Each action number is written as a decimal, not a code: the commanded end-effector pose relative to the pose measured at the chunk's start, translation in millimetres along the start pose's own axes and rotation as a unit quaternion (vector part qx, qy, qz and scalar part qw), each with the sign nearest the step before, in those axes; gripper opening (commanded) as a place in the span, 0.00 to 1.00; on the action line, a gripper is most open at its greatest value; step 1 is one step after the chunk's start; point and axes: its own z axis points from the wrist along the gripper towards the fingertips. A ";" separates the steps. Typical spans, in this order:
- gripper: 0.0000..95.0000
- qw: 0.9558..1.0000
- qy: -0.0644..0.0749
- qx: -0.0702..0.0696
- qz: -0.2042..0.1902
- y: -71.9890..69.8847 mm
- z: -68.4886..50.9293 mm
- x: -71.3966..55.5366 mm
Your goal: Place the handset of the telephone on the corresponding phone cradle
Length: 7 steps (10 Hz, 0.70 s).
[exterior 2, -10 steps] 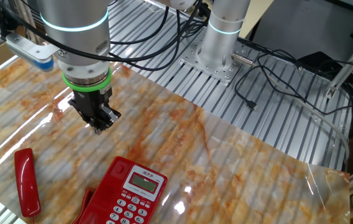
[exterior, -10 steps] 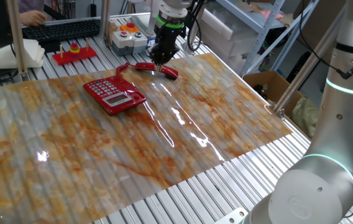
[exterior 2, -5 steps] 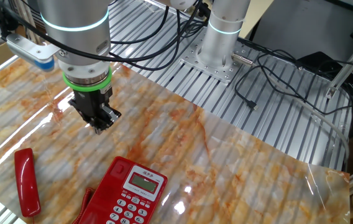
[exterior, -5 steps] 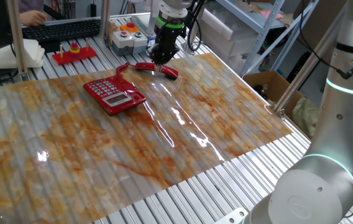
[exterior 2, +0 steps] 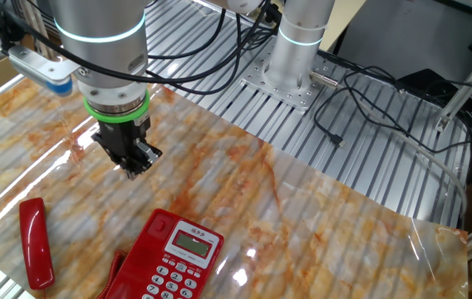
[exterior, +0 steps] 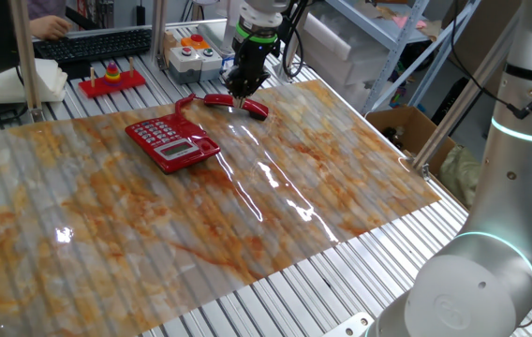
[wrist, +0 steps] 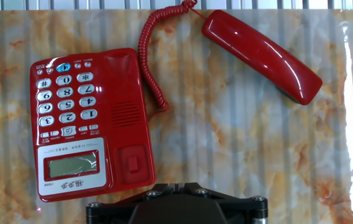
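My bench [exterior: 401,211] carried a marbled orange mat [exterior: 275,187]; on it lay the telephone [exterior: 172,141] and, apart, the handset [exterior: 238,104].

We see the handset [wrist: 262,55], a slim glossy red bar with thicker rounded ends, lying flat on the marbled mat, off the telephone [wrist: 89,124] and apart from it. In the hand view it lies at a slant, beyond the phone's far corner. A coiled red cord [wrist: 151,56] runs from 1 end of it to the phone's side. The telephone is a flat red base with a pale keypad and a small display. Its phone cradle [wrist: 127,118], the long red strip beside the keypad, lies bare.
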 end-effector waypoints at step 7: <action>0.00 1.000 -0.002 -0.001 0.006 0.0 0.3 -0.1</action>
